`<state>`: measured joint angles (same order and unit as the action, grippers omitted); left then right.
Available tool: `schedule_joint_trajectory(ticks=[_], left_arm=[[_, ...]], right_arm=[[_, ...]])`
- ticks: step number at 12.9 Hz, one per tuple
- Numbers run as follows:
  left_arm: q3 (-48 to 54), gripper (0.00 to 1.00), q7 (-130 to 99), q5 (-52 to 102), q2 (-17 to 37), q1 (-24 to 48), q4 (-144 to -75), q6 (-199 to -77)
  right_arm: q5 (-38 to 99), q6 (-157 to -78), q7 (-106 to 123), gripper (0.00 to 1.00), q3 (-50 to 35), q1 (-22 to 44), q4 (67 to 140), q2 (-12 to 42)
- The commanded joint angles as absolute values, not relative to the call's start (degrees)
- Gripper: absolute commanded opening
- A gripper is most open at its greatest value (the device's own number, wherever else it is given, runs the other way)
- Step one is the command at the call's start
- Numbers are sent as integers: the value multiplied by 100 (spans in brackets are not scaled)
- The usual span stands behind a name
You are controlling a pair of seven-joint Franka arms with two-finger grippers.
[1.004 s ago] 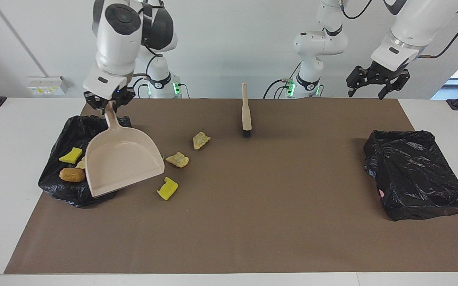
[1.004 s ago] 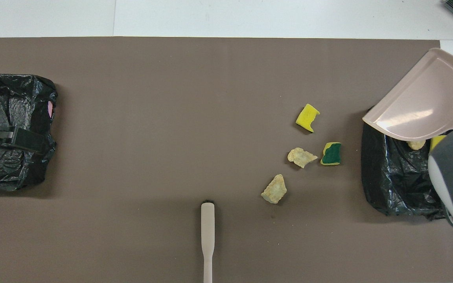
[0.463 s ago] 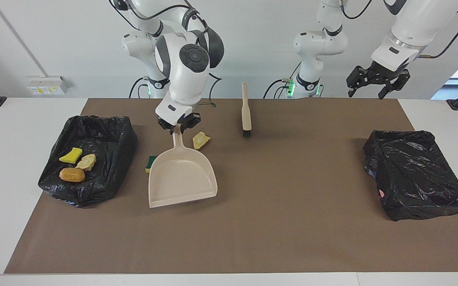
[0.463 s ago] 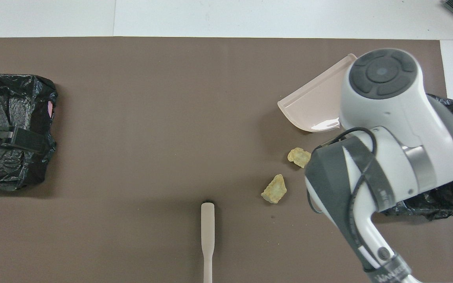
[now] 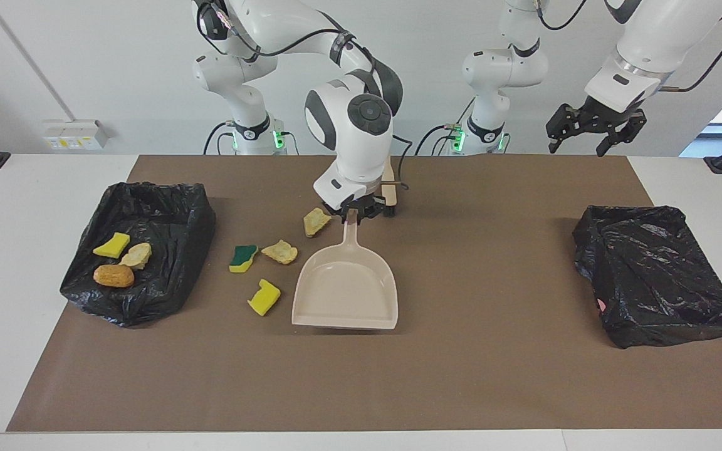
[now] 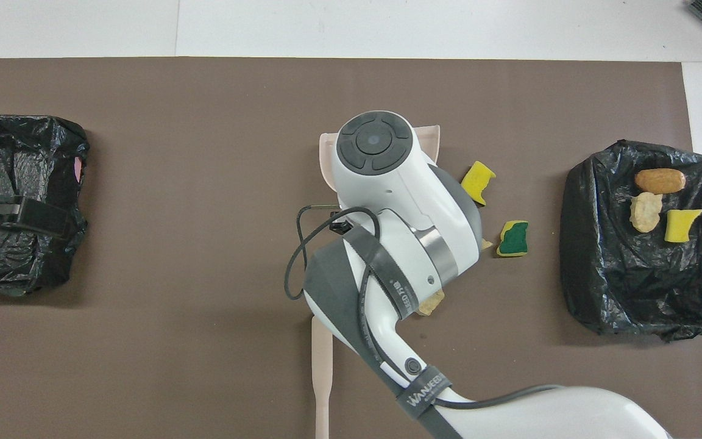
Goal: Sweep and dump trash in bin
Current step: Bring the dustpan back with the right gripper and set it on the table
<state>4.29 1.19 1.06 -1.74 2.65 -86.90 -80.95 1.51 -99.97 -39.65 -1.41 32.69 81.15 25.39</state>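
Note:
My right gripper [image 5: 353, 215] is shut on the handle of the beige dustpan [image 5: 345, 291]. The pan is low over the middle of the mat, mouth pointing away from the robots. In the overhead view my arm covers most of it, leaving only an edge of the dustpan [image 6: 325, 160]. Beside it lie a yellow sponge piece [image 5: 264, 297] [image 6: 478, 182], a green-topped sponge [image 5: 243, 258] [image 6: 514, 238] and two pale chunks [image 5: 280, 251] [image 5: 317, 220]. The black-lined bin [image 5: 179, 250] [image 6: 643, 299] holds a yellow sponge [image 5: 111, 245], a pale chunk [image 5: 136, 255] and a brown roll [image 5: 113, 275]. My left gripper [image 5: 577, 149] waits open in the air.
The beige brush [image 5: 391, 191] lies near the robots, mostly hidden by my right arm; its handle [image 6: 322, 378] shows in the overhead view. A second black-lined bin [image 5: 655, 275] [image 6: 16, 256] stands at the left arm's end of the brown mat [image 5: 461, 376].
My right arm has carried the dustpan from over the bin to the middle of the mat, past the loose scraps. The left arm has not moved.

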Motion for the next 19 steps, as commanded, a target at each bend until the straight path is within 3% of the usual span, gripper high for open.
schedule_joint_trajectory(ticks=[1, 8, 14, 15, 16, 17, 19], left_arm=[[413, 100, 132, 9, -202, 281, -8675, -8042], [413, 100, 132, 9, -202, 281, -8675, -8042], [413, 100, 132, 9, -202, 281, -8675, -8042], [413, 100, 132, 9, -202, 281, -8675, -8042], [413, 100, 132, 9, -202, 281, -8675, -8042], [413, 100, 132, 9, -202, 281, -8675, -8042], [413, 100, 132, 9, -202, 281, -8675, -8042]], right_arm=[[535, -10614, -4350, 0, -123, 3480, 7884, 2952], [853, -11635, -4333, 0, -123, 3656, 8015, 3295], [870, -11918, -3832, 0, -123, 3674, 8385, 3287], [870, -11918, -3815, 11, -123, 3648, 8385, 3296], [870, -11918, -3823, 60, -123, 3621, 8376, 3296], [844, -11901, -3823, 100, -123, 3647, 8376, 3252], [809, -11612, -3841, 100, -123, 3656, 8376, 2964]])
